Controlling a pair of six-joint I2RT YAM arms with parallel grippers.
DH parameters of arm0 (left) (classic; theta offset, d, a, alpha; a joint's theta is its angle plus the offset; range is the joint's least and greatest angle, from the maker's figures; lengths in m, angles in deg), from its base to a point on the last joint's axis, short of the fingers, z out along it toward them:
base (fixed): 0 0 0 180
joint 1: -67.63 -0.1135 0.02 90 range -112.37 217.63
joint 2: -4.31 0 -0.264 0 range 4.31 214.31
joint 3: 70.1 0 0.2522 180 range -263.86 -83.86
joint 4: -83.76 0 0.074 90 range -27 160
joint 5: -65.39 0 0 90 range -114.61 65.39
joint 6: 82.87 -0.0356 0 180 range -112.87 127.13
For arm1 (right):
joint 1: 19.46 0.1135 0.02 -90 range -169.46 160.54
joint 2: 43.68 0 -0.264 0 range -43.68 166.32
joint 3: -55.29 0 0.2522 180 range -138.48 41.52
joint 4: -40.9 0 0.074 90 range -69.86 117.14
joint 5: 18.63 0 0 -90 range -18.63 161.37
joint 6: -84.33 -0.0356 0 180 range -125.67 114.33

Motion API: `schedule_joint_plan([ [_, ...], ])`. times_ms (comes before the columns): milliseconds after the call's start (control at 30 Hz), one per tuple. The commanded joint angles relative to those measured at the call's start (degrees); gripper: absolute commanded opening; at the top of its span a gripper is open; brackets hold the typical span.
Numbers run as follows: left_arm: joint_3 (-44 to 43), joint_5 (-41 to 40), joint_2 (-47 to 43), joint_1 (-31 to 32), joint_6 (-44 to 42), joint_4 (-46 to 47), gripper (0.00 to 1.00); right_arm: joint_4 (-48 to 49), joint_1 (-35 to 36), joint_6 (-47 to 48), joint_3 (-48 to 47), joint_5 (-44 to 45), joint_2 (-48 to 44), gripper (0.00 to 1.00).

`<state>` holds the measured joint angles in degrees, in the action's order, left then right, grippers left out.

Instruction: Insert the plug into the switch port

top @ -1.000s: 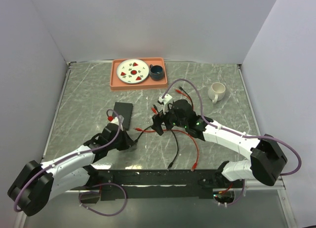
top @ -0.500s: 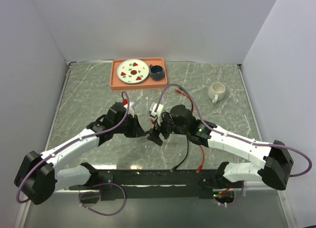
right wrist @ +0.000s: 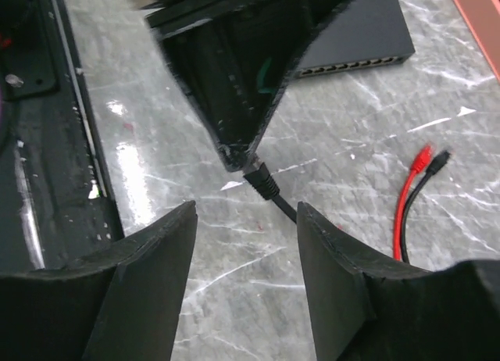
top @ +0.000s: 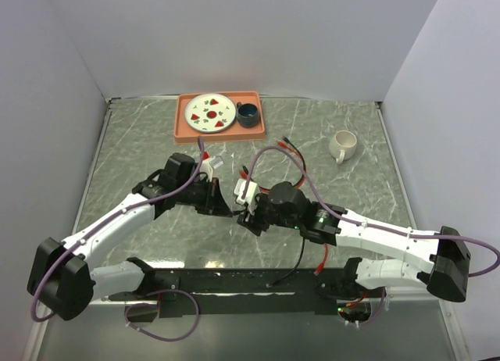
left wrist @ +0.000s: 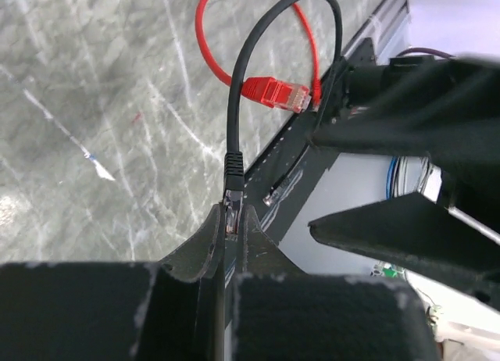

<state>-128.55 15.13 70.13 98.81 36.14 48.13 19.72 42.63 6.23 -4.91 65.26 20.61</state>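
Observation:
The plug (left wrist: 231,218) of the black cable (left wrist: 234,103) is pinched between the tips of my left gripper (left wrist: 232,212), which is shut on it over the middle of the table (top: 225,203). My right gripper (right wrist: 246,212) is open. Its two fingers straddle the cable boot (right wrist: 262,181) just below the left gripper's tip, without touching it. In the top view the right gripper (top: 248,215) sits tip to tip with the left one. The switch (right wrist: 367,29), a flat black box with a row of ports along its edge, lies beyond them. In the top view the left arm hides it.
An orange tray (top: 219,131) with a plate and a blue cup stands at the back. To the right is a white mug (top: 342,144). Loose red cables (top: 295,156) lie behind the grippers, one red plug (left wrist: 275,92) close by. A black rail (top: 234,280) runs along the near edge.
My left arm has lifted off the switch area and swung right with the plug. The right gripper has moved toward the near edge to meet it, and its jaws have narrowed.

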Motion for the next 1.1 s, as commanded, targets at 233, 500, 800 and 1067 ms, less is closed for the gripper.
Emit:
schedule_joint_plan([
  [233,-11.8,-16.7,10.7,-6.1,-2.7,-9.8,0.01,7.2,2.0,2.7,-0.7,15.5,5.5,0.49],
  [500,-18.9,-23.5,17.1,-6.0,-3.4,-4.2,0.01,8.3,0.1,3.7,-3.9,16.0,5.7,0.64],
  [800,-25.3,2.0,22.9,-6.2,-16.5,-14.6,0.01,4.5,-1.2,7.1,-2.6,12.4,1.5,0.65],
  [1067,-28.3,12.4,23.0,-7.4,-22.9,-20.2,0.01,5.6,-3.5,6.6,0.6,3.8,-0.8,0.52],
])
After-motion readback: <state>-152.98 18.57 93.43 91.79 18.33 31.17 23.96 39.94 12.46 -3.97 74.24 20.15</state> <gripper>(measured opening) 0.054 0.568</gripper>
